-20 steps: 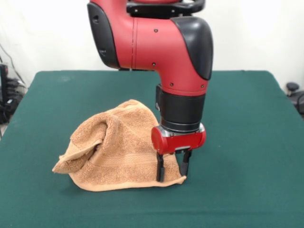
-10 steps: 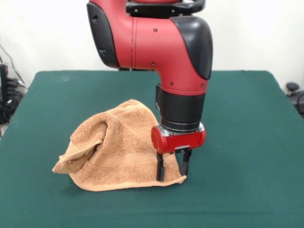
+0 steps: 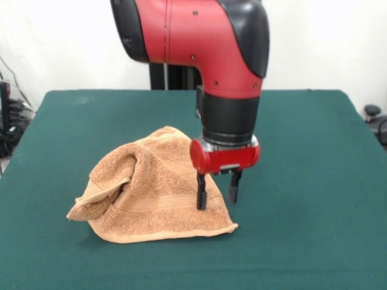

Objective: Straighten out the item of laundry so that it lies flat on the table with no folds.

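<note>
Lab: robot arm [image 3: 205, 54], green table [image 3: 314, 181].

- the arm [image 3: 199, 48] is cut off by the top edge, so its upper links do not show and only part of the pedestal does
- the table [image 3: 314, 181] runs out past the bottom and left edges
- the towel [image 3: 145, 193] folds over itself, hiding its inner layers; no tag can be made out
</note>
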